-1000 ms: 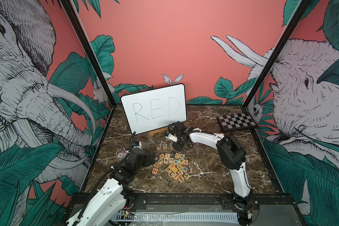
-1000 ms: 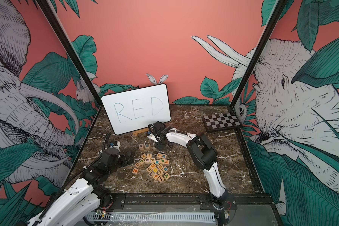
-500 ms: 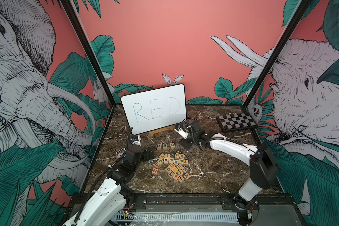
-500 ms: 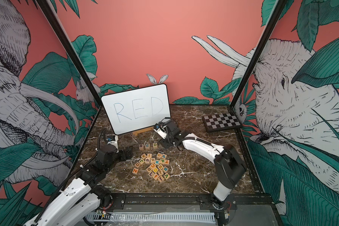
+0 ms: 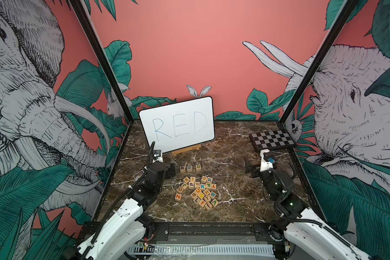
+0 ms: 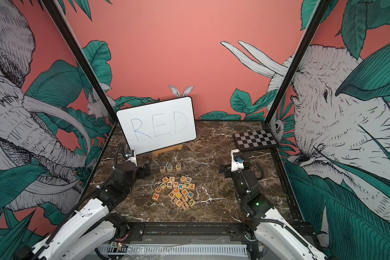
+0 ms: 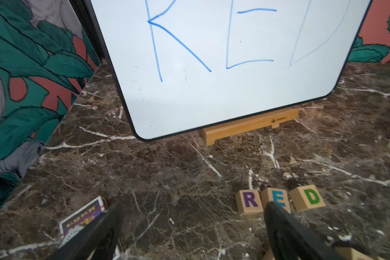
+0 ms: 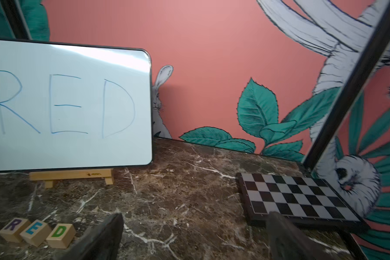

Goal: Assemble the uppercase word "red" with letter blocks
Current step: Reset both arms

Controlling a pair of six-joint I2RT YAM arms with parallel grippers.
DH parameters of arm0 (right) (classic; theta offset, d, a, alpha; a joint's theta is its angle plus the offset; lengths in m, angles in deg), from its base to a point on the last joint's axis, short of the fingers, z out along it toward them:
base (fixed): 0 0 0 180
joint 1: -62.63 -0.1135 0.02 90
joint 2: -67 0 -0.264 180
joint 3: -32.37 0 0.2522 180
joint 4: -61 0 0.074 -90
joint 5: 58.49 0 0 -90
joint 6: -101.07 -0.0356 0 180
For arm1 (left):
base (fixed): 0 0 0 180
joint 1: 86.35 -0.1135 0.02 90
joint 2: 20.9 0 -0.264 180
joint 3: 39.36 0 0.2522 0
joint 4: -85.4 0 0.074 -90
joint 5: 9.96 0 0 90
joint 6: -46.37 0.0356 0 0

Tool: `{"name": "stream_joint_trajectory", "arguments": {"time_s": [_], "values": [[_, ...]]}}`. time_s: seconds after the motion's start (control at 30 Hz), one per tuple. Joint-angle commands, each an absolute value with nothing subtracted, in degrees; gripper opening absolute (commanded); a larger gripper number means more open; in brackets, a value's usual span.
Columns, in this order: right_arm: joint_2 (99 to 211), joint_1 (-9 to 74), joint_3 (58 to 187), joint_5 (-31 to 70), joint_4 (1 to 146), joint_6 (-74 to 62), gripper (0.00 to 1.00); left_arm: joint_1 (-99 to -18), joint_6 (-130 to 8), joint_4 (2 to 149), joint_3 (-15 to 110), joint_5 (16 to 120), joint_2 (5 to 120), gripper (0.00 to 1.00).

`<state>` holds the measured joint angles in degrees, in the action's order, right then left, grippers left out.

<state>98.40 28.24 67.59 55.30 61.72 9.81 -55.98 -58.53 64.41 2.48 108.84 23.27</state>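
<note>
Nearest, the loose letter blocks point(image 5: 197, 191) lay in a huddle on the marble table point(image 5: 234, 202), between the two arms. Just beyond them the word "red" point(image 5: 190, 167) stood as a tidy row: purple R point(image 7: 249, 201), blue-green E point(image 7: 275, 195), green D point(image 7: 307, 198), close together, apart from the pile. The left gripper point(image 7: 193, 209) hung just beside the R end, fingers spread wide, gripping nothing; the right gripper point(image 8: 195, 217) sat well off the D end, likewise wide and empty. Farthest back stood the whiteboard point(image 5: 178, 126) and the checkered board point(image 5: 271, 140)

Open marble point(image 5: 230, 157) separates the word "red" point(image 5: 190, 167) from the whiteboard point(image 5: 178, 126); letter blocks point(image 5: 197, 192) crowd its near side.
</note>
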Motion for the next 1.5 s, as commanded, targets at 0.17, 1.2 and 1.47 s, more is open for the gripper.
{"name": "stream_joint_trajectory", "arguments": {"time_s": [0.17, 1.2, 1.47], "values": [[99.64, 28.96, 61.43, 77.21, 52.64, 20.72, 0.99, -56.20, -44.59, 79.39, -0.86, 125.35, 32.54, 0.99], [153.96, 55.99, 63.02, 54.83, 14.98, 10.64, 0.99, -78.30, -36.64, 122.75, -8.92, 96.33, 55.98, 1.00], [154.65, 57.15, 67.59, 51.68, 23.31, 10.32, 0.99, -78.88, -34.70, 129.58, -6.80, 93.09, 66.43, 0.99]]}}
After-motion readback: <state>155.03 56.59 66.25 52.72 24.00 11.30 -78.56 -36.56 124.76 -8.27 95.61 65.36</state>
